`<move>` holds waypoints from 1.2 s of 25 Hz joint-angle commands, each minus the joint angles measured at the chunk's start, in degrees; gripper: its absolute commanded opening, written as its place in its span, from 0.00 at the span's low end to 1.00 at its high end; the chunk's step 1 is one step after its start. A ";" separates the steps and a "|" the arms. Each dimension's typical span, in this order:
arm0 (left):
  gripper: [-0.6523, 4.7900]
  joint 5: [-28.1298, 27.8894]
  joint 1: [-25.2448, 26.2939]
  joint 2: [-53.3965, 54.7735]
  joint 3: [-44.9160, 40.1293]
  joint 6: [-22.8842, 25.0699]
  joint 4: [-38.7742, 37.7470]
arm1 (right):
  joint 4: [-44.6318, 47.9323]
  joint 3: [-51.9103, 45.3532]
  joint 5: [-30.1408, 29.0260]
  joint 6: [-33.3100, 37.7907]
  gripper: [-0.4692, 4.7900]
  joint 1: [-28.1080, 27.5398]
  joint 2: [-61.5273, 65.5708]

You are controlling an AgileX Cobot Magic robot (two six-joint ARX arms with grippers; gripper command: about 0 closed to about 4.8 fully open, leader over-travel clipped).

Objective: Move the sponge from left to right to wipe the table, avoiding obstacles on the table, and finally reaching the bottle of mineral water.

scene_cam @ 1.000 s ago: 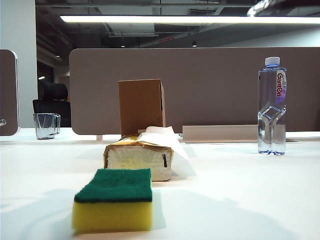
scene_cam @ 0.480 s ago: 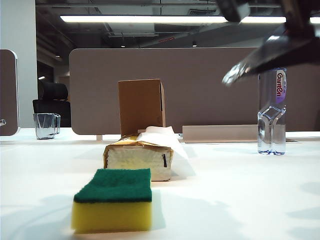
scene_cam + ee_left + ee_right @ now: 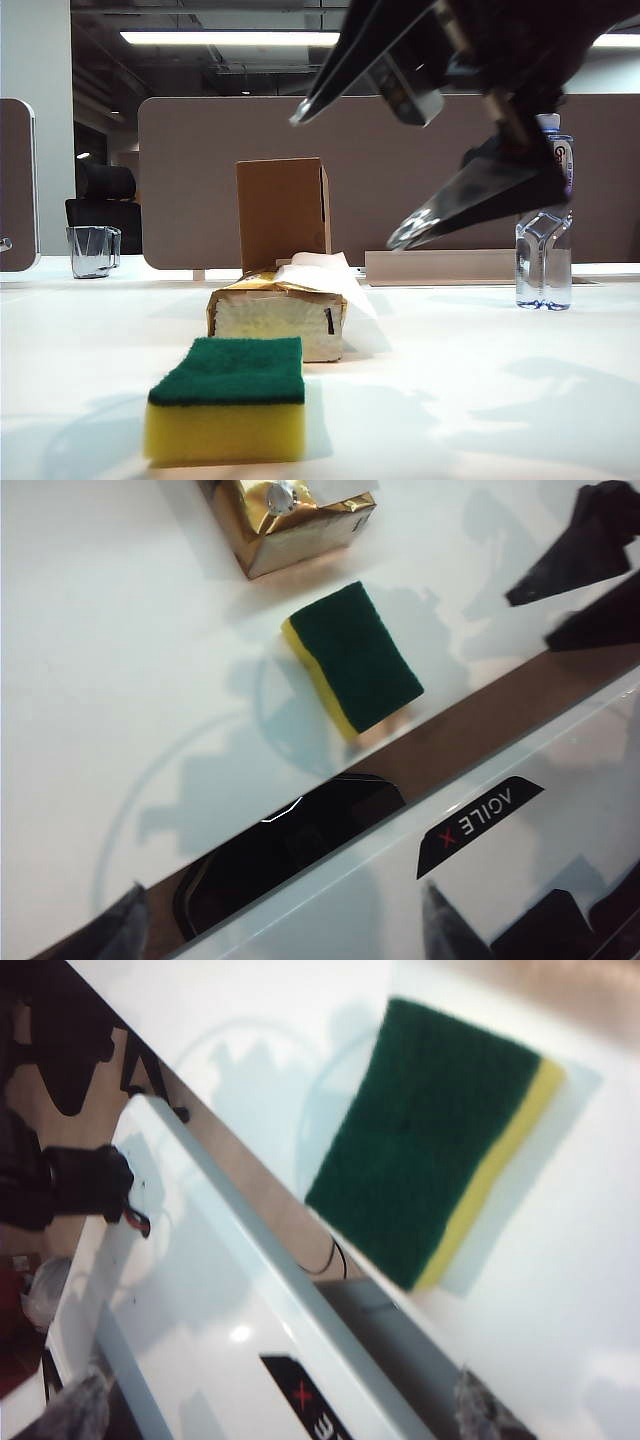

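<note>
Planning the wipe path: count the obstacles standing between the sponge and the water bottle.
2. The tissue pack lies just behind the sponge; the cardboard box stands upright behind the pack. The bottle is far right. Nothing seems hidden.

right hand (image 3: 345, 175): black, tapered glossy fingers | base: white, "AGILE X" label (image 3: 480, 820)

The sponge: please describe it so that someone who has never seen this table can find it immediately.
On the white table, look nearest the exterior camera, in front of the gold-edged tissue pack and the brown cardboard box. The sponge lies flat there, untouched. Only it is a yellow foam block topped with dark green scouring layer.
</note>
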 commanded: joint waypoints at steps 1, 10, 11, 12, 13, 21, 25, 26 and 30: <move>0.76 0.81 -0.02 -0.35 0.33 -0.11 0.50 | 3.61 0.15 1.49 1.29 1.00 2.23 4.09; 0.76 2.32 -0.04 -0.98 0.33 -0.17 0.39 | 10.12 0.15 4.42 3.06 1.00 5.97 13.97; 0.76 2.34 -0.04 -0.98 0.33 -0.20 0.39 | 10.60 0.15 4.92 3.26 1.00 5.99 14.62; 0.76 2.34 -0.04 -1.03 0.33 -0.33 0.39 | 11.41 0.15 5.05 3.54 1.00 5.95 15.61; 0.76 2.36 -0.04 -1.03 0.33 -0.31 0.37 | 11.96 0.15 5.09 3.72 1.00 5.95 16.13; 0.76 3.65 -0.04 -1.03 0.35 -0.35 0.35 | 15.52 0.20 6.88 4.55 1.00 5.97 19.26; 0.76 4.70 -0.04 -1.05 0.35 -0.35 0.39 | 16.46 0.20 8.70 4.57 1.00 5.95 20.44; 0.76 4.66 -0.04 -1.05 0.35 -0.35 0.33 | 17.25 0.20 8.87 4.94 1.00 5.95 21.05; 0.76 4.68 -0.04 -1.05 0.35 -0.35 0.31 | 18.82 0.22 9.94 7.06 1.00 6.16 22.08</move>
